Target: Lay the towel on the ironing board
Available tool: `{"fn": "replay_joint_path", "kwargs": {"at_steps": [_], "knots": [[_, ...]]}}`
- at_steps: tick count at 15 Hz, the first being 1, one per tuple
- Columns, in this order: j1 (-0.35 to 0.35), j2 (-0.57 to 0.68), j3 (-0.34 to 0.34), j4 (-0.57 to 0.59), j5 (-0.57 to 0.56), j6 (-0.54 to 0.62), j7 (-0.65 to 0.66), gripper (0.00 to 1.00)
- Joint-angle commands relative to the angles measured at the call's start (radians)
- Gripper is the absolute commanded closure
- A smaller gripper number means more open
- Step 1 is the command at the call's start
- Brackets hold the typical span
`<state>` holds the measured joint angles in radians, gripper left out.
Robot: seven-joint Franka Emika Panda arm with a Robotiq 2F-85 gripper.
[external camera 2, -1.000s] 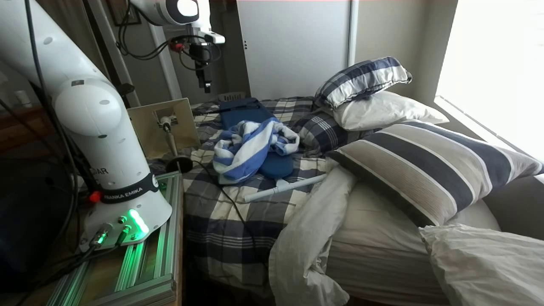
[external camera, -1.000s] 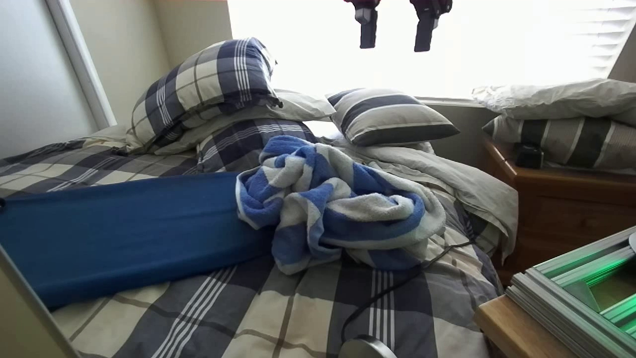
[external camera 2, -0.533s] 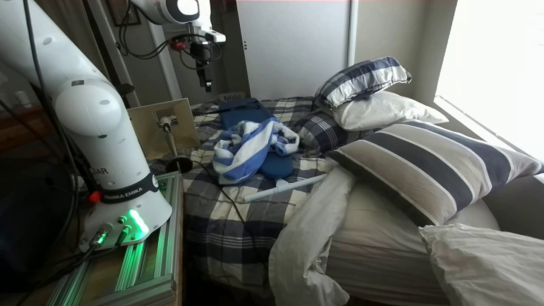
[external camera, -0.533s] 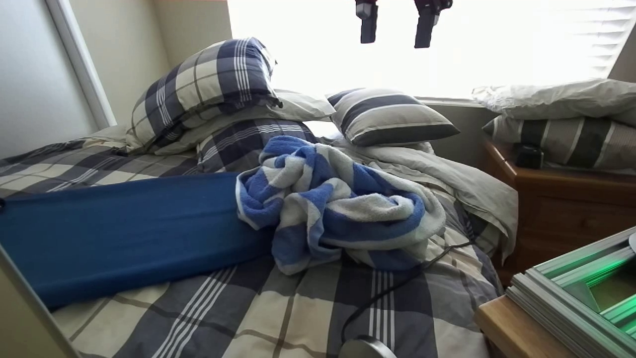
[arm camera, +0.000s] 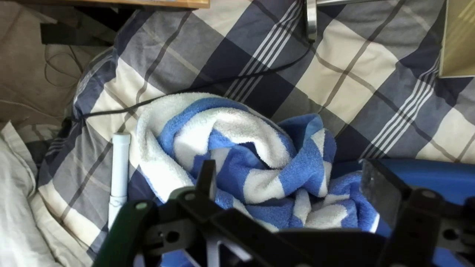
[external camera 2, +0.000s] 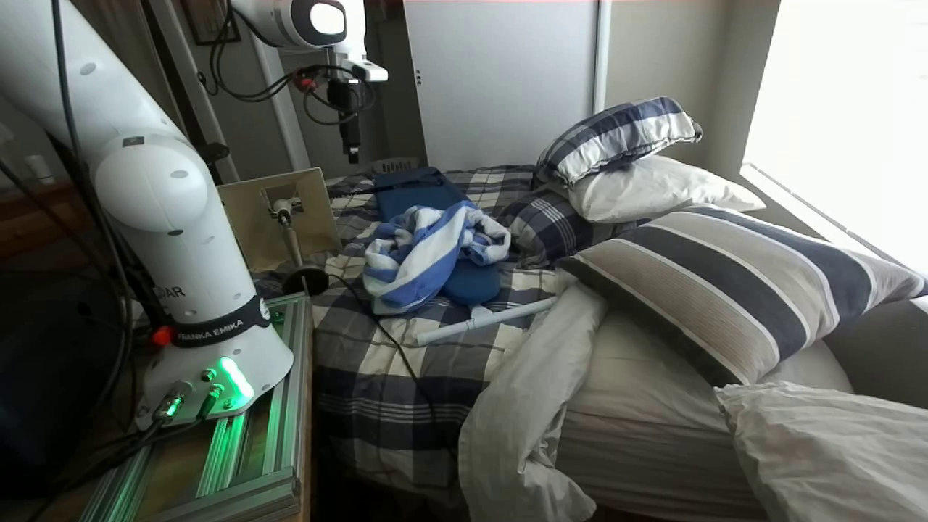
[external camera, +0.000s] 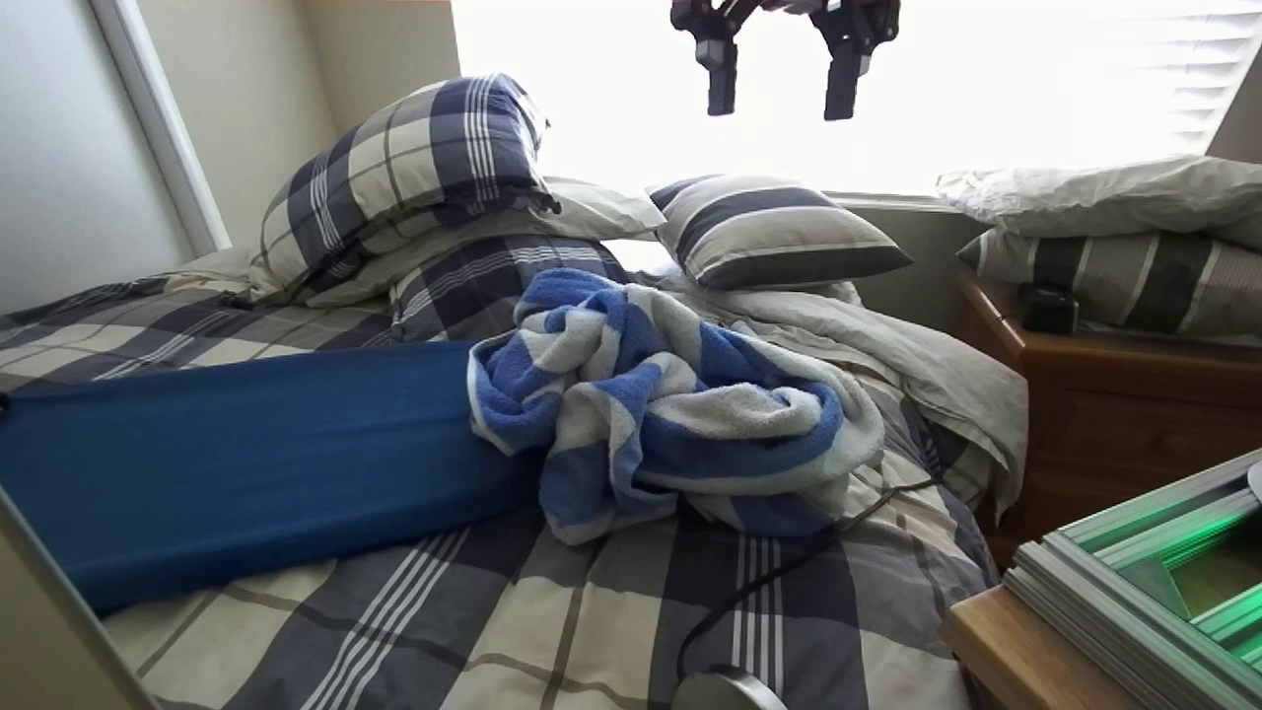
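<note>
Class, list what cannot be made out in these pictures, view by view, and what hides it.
Middle of the ironing board, in an exterior view: covered by the towel.
Part of the towel, wrist view: behind the jaws.
Top of the arm, in an exterior view: cut off by the upper edge.
Scene beyond the window, in an exterior view: lost in glare.
</note>
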<state>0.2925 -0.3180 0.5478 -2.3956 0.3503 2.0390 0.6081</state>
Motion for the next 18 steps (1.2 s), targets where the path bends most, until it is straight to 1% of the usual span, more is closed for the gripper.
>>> {"fn": "replay_joint_path", "kwargs": {"at_steps": [1, 2, 3, 5, 6, 8, 9, 11, 13, 15, 17, 18], "knots": [[0.018, 0.131, 0.039, 0.065, -0.01, 0.002, 0.246, 0.0], [-0.005, 0.172, 0.086, 0.08, -0.003, 0.021, 0.317, 0.0], [-0.015, 0.204, 0.113, 0.089, -0.008, 0.041, 0.387, 0.0], [-0.012, 0.298, 0.142, 0.121, -0.03, 0.117, 0.534, 0.0], [0.022, 0.34, 0.117, 0.129, -0.054, 0.169, 0.604, 0.0], [0.043, 0.421, 0.099, 0.145, -0.122, 0.283, 0.694, 0.0], [0.058, 0.464, 0.082, 0.154, -0.17, 0.343, 0.722, 0.0], [0.101, 0.546, 0.026, 0.175, -0.308, 0.444, 0.778, 0.0], [0.173, 0.622, -0.065, 0.212, -0.448, 0.488, 0.845, 0.0], [0.254, 0.704, -0.153, 0.264, -0.538, 0.503, 0.87, 0.0], [0.317, 0.763, -0.213, 0.314, -0.587, 0.485, 0.866, 0.0], [0.284, 0.686, -0.191, 0.239, -0.5, 0.492, 0.81, 0.0]]}}
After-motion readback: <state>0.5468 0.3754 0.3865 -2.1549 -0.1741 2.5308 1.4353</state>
